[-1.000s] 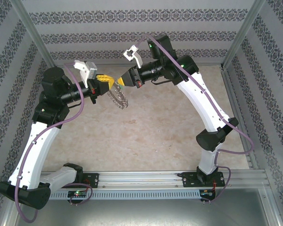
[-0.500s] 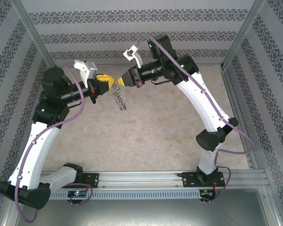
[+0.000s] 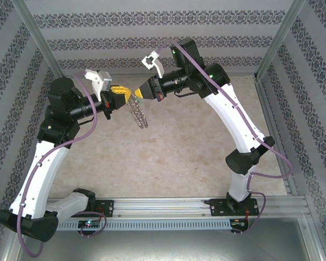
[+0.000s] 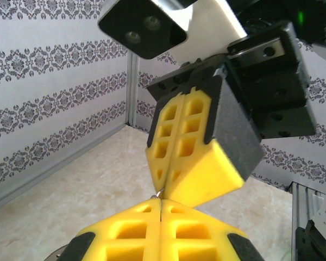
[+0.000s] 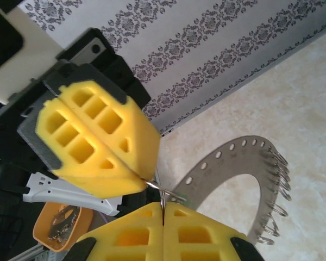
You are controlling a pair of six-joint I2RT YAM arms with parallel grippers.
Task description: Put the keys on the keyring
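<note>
— Patterned walls [image 3: 163,43] close the back and both sides in the overhead view. How much surface is free?
— Most of it. The beige tabletop [image 3: 179,157] lies bare from the near rail [image 3: 168,204] upward. The left gripper [image 3: 124,93] and right gripper [image 3: 136,94] meet tip to tip at upper centre-left, near the back wall. The keyring [image 3: 139,116] hangs just beneath them.
— Left wrist view?
— Its own yellow fingers [image 4: 125,234] press flat together at the bottom. The right gripper [image 4: 167,182], also closed, points down onto them. A frame post [image 4: 131,87] marks the wall corner at left.
— Right wrist view?
— Its own jaws are sealed at the bottom, and the left gripper [image 5: 143,174] is closed at upper left. A thin wire loop [image 5: 164,190] sits where the tips meet. The keyring's grey arc curves right, its fringed edge over open tabletop. I cannot tell which pincer carries it.
</note>
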